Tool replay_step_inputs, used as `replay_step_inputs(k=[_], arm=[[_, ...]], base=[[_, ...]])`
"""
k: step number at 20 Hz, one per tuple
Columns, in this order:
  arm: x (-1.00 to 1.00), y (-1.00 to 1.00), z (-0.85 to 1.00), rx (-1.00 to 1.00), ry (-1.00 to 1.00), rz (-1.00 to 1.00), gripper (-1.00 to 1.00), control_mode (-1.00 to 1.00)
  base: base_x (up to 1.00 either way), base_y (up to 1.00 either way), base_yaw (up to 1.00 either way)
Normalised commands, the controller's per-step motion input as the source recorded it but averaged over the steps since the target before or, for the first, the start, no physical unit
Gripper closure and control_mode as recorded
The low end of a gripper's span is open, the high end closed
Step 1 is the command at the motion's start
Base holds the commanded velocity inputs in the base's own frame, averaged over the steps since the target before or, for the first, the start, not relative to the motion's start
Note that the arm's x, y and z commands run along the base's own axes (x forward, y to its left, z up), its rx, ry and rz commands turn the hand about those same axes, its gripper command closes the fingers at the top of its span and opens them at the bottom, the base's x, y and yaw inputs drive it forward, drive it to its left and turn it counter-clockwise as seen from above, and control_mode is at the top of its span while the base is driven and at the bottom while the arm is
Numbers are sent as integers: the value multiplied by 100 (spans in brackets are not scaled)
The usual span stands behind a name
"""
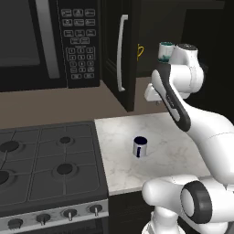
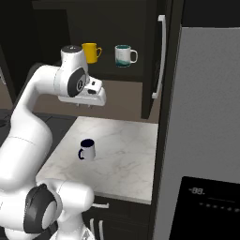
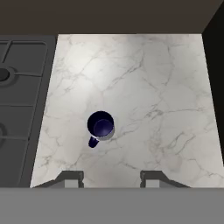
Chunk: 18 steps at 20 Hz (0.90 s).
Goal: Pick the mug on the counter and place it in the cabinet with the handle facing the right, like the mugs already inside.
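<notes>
The mug [image 1: 140, 147] stands upright on the counter [image 1: 173, 141], pale outside and navy inside. Its dark blue handle [image 2: 81, 154] points left in the right base view and toward the front edge in the left base view. My gripper [image 2: 85, 106] hangs high above the counter, in front and a little right of the mug [image 2: 87, 149], open with nothing between its fingers. In the hand view the mug [image 3: 101, 127] lies just above the fingertips [image 3: 70, 178]. The cabinet [image 2: 117, 28] is open; a yellow-handled mug [image 2: 91, 51] and a white teal mug [image 2: 124, 55] sit on its shelf.
The open cabinet door [image 1: 119, 50] with its silver bar [image 1: 121, 52] juts out left of the arm. A black microwave [image 1: 45, 41] hangs over the gas stove [image 1: 45, 160] left of the counter. A grey fridge [image 2: 206, 117] bounds the counter on the right.
</notes>
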Motion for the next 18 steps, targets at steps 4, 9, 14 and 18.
replay_step_inputs(k=[4, 9, 14, 18], arm=[[-7, 0, 0, 0, 0, 0, -100, -100], [-16, 0, 0, 0, 0, 0, -100, -100], [-32, 0, -7, 0, -2, 0, -100, -100], [-30, 0, -13, 0, -4, 0, -100, -100]], base=[[0, 0, 0], [0, 0, 0], [0, 0, 0], [0, 0, 0]])
